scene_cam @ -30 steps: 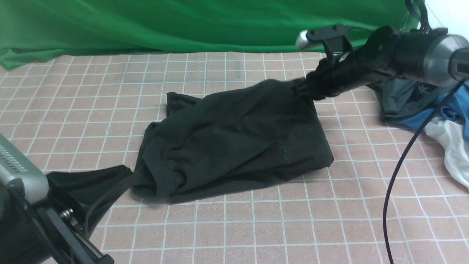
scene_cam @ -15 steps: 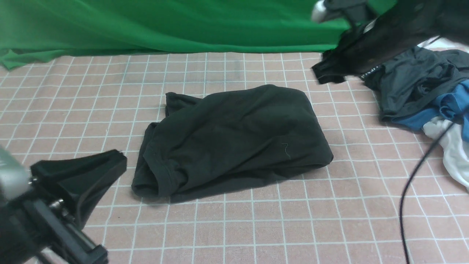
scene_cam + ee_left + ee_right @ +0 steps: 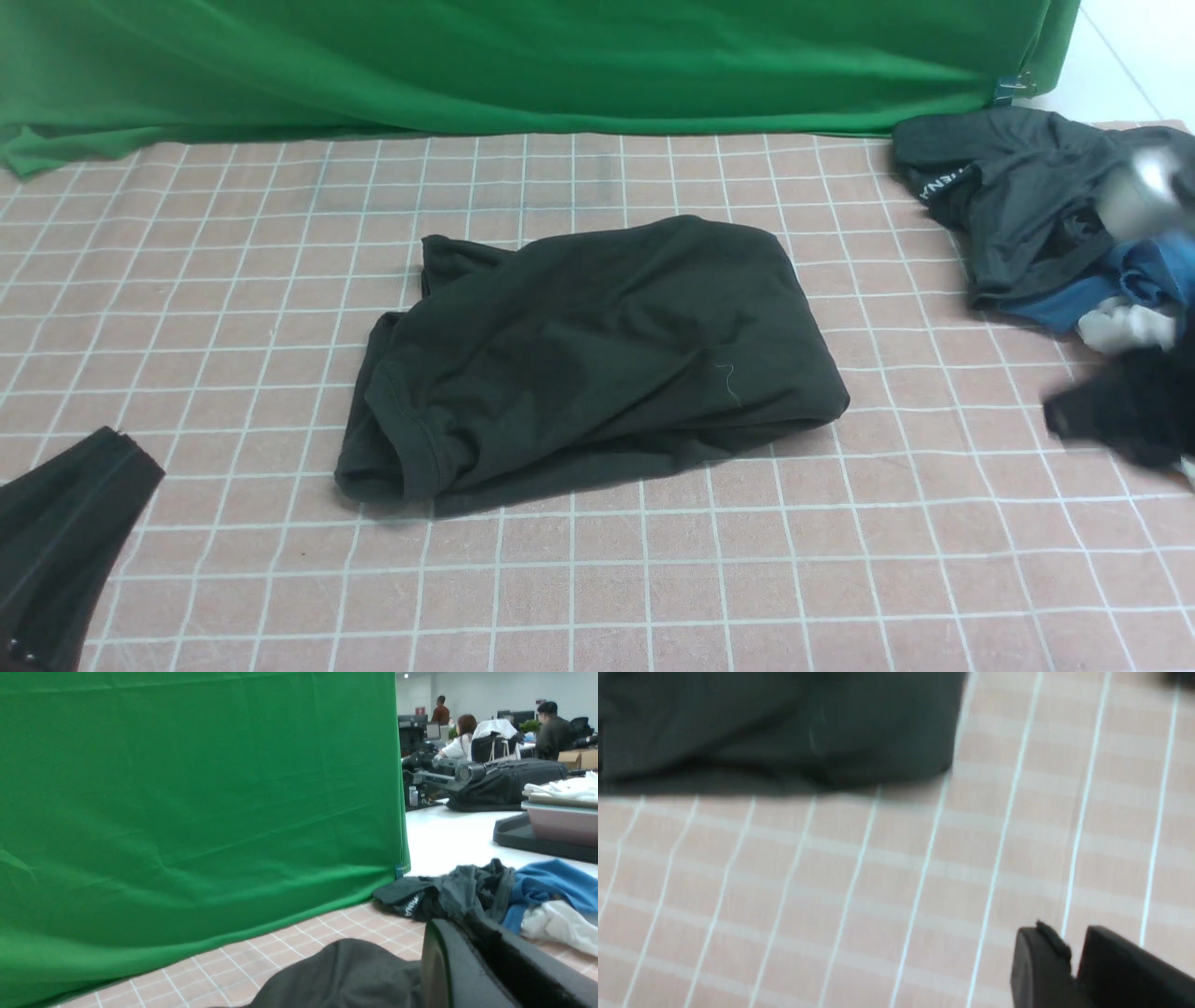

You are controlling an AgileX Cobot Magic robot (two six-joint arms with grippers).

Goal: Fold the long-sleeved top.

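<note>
The black cotton long-sleeved top lies folded mid-table, untouched. Left gripper is closed, empty; right gripper has a narrow gap, empty.

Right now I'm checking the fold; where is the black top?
Front view: the black top lies folded mid-table, left of the clothes pile.

A green backdrop is filling most of the frame. The black top is lying bottom centre; a clothing pile is sitting at right.
</note>
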